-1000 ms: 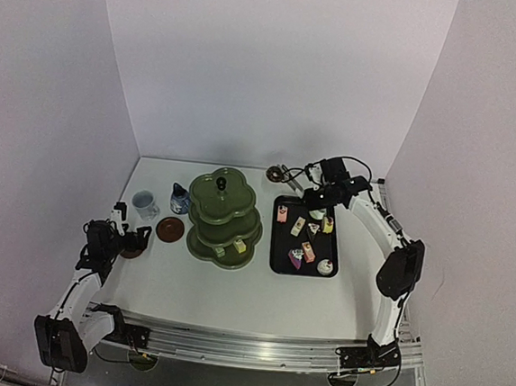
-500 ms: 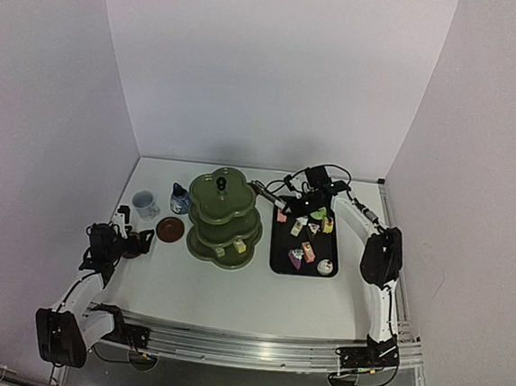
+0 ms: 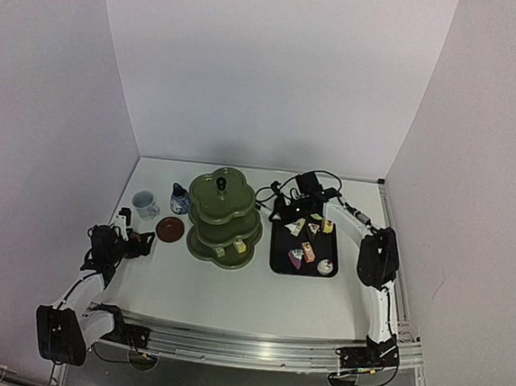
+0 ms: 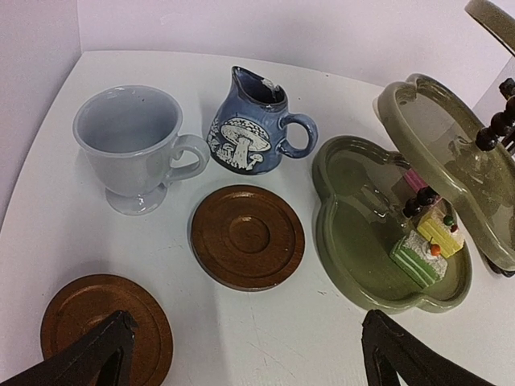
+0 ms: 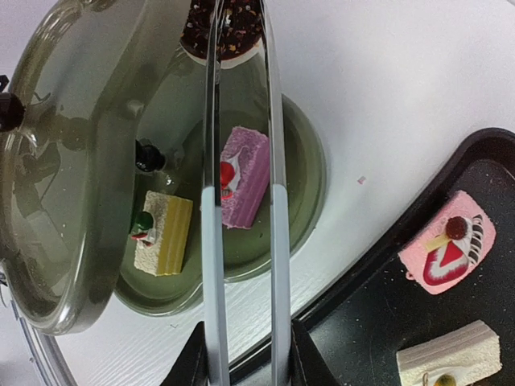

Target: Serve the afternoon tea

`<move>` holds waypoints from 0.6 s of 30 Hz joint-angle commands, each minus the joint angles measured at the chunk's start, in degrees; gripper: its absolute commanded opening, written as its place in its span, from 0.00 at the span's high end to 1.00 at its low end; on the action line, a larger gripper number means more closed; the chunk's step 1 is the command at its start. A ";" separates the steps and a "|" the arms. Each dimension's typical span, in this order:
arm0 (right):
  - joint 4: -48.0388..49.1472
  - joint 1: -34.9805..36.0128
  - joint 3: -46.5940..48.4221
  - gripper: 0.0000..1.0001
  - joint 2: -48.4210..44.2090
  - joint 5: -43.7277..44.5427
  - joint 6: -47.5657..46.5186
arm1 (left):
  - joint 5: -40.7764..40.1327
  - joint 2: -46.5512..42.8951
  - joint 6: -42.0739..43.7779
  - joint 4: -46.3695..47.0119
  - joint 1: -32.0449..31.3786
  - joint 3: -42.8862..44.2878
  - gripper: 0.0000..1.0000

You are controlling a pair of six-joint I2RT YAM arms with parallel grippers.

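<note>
At the bottom of the right wrist frame, my right jaws are clamped on the long metal tongs (image 5: pixel 212 265), whose axis runs straight up the frame. Beneath the blades, mid-frame, a pink oblong cake (image 5: pixel 245 181) lies on a tier of the dark green scalloped three-tier stand (image 5: pixel 302 185). At the tips, top centre, a small round chocolate-topped cake (image 5: pixel 221 28) with a pale base is pinched, seemingly over that tier's far rim. My left jaws gape empty, well apart from the stand.
</note>
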 commanded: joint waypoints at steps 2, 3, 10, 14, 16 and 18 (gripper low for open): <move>2.96 0.19 -1.61 1.00 -0.79 -4.50 -0.52 | 0.58 -0.02 0.61 2.27 -0.16 -0.26 0.02; 2.96 0.20 -1.99 1.00 -0.86 -4.73 -0.53 | 0.58 -0.07 0.63 2.24 -0.16 -0.24 0.02; 2.88 1.12 -3.42 1.00 -1.11 -6.13 -1.77 | 0.58 0.11 0.70 1.94 -0.12 -0.07 0.02; 2.87 1.60 -4.58 1.00 -1.48 -5.45 -2.77 | 0.54 0.11 0.62 1.77 -0.12 0.26 0.02; 2.88 1.74 -4.75 1.00 -1.56 -5.66 -3.12 | 0.54 0.19 0.65 1.58 -0.17 0.39 0.02; 2.87 1.99 -4.56 1.00 -1.27 -5.87 -3.47 | 0.49 0.27 0.67 1.51 -0.10 0.40 0.02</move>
